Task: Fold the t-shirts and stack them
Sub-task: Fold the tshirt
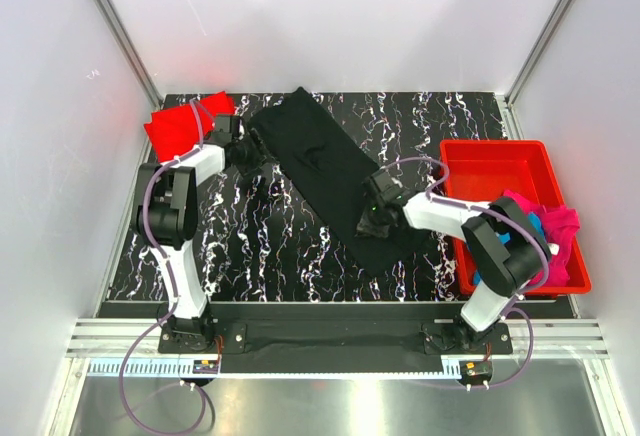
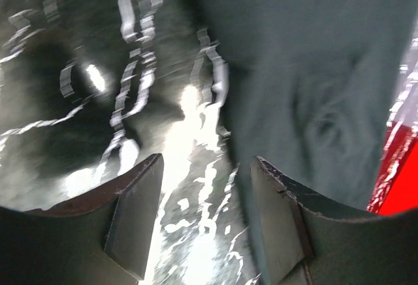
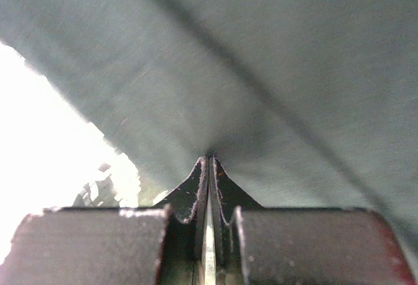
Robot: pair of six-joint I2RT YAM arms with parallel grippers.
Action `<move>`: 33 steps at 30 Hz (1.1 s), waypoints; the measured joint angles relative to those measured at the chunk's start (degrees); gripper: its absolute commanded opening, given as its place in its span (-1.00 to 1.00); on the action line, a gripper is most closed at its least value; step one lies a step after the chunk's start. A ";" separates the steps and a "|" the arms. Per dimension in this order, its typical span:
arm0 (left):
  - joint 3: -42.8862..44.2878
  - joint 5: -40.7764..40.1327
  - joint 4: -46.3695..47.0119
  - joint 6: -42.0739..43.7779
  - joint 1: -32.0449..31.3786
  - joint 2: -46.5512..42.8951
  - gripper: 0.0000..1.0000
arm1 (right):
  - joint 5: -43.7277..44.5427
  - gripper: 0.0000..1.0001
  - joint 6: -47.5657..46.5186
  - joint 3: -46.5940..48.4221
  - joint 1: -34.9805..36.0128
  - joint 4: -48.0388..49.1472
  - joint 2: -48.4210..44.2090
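White walls (image 1: pixel 330 16) enclosed a table (image 1: pixel 290 246) topped in black with white marbling. Aluminium posts (image 1: pixel 117 26) rose at its back corners; a metal rail (image 1: pixel 110 339) edged the near side, brightly lit.

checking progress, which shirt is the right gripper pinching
The black t-shirt spread mid-table; the red one lies far left, blue and magenta in the bin.

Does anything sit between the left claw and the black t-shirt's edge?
Nothing visible. The left claw hangs open over the table, with the black t-shirt edge right beside one finger.
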 measured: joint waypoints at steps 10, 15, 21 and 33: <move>5.49 -1.14 -0.15 -0.83 -0.55 2.05 0.24 | 0.22 -0.58 3.15 3.65 5.53 -2.78 -0.28; 13.20 -0.61 0.35 -0.92 -0.39 8.15 0.23 | 2.32 -0.56 -2.25 10.12 4.07 -7.82 -1.68; 16.59 0.39 -0.33 -1.92 -0.39 13.07 0.02 | 3.10 -0.52 -10.27 14.27 -3.10 -10.12 -2.01; 25.35 2.82 -1.64 -1.60 -0.42 19.71 -1.00 | 5.84 -0.53 -20.04 21.40 -16.74 -13.00 12.26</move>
